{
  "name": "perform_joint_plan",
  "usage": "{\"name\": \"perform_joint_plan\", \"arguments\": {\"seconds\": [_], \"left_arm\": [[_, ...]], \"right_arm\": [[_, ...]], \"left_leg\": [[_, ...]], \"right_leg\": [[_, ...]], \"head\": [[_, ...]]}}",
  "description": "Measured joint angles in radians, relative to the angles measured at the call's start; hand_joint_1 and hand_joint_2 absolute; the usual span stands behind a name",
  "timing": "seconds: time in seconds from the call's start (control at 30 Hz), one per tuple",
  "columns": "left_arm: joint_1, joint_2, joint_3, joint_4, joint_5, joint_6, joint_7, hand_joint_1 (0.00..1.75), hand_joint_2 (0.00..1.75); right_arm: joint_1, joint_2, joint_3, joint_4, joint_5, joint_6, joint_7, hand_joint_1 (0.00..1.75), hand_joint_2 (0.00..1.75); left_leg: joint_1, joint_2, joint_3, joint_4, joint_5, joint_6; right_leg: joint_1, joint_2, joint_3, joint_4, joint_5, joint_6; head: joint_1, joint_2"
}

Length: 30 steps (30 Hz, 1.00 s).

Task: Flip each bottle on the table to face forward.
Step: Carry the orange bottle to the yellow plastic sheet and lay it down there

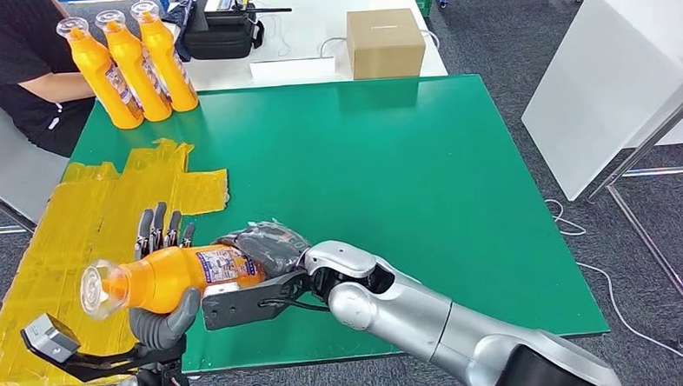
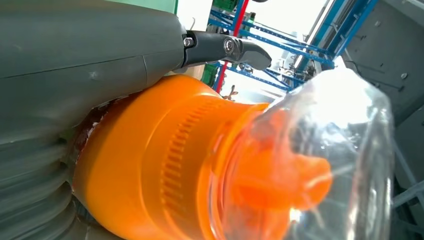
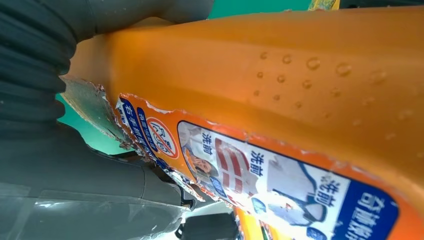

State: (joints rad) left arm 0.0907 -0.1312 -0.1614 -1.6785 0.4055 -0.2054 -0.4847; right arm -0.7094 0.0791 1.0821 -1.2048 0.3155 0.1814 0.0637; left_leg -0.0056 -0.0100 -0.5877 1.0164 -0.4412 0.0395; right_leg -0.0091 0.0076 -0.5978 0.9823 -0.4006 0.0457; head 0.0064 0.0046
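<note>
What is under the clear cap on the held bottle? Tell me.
Inside the clear cap on the held bottle, an orange spout shows through the plastic. Glare blurs its tip, so whether it is sealed cannot be told. The left hand covers part of the body.

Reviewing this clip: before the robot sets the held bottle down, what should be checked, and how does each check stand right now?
1. Held orange bottle gripped by the right hand: ok; the left hand is open at its neck end and the right hand holds its base end.
2. Bottle upright: not ok; it lies sideways above the table's near left corner, clear cap pointing left.
3. Label visible: ok; the printed label shows in the right wrist view.
4. Set-down room: ok; the green table is bare ahead of the hands.
5. Three standing orange bottles at the far left corner out of the way: ok.
6. Person's arm near those bottles: cannot tell whether it will move.
</note>
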Motion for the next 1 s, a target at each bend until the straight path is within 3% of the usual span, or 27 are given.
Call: {"name": "perform_joint_plan", "arguments": {"seconds": [0.57, 0.7, 1.0], "left_arm": [[0.02, 0.0, 0.004, 0.0, 0.0, 0.01, -0.005, 0.0, 1.75], [0.031, 0.0, 0.003, 0.0, 0.0, 0.008, -0.011, 1.75, 1.75], [0.033, 0.0, 0.003, 0.0, 0.0, 0.001, -0.025, 1.75, 1.75]], "right_arm": [[0.0, -0.024, 0.048, -0.047, 0.013, 0.004, 0.0, 1.75, 1.75], [0.0, -0.039, 0.067, -0.068, 0.014, 0.004, 0.0, 1.75, 1.75], [-0.002, -0.046, 0.078, -0.077, 0.012, 0.003, 0.0, 1.75, 1.75]], "left_leg": [[0.0, 0.0, 0.0, 0.0, 0.0, 0.0], [0.0, 0.0, 0.0, 0.0, 0.0, 0.0], [0.0, 0.0, 0.0, 0.0, 0.0, 0.0]], "right_leg": [[0.0, 0.0, 0.0, 0.0, 0.0, 0.0], [0.0, 0.0, 0.0, 0.0, 0.0, 0.0], [0.0, 0.0, 0.0, 0.0, 0.0, 0.0]], "head": [[0.0, 0.0], [0.0, 0.0], [0.0, 0.0]]}}
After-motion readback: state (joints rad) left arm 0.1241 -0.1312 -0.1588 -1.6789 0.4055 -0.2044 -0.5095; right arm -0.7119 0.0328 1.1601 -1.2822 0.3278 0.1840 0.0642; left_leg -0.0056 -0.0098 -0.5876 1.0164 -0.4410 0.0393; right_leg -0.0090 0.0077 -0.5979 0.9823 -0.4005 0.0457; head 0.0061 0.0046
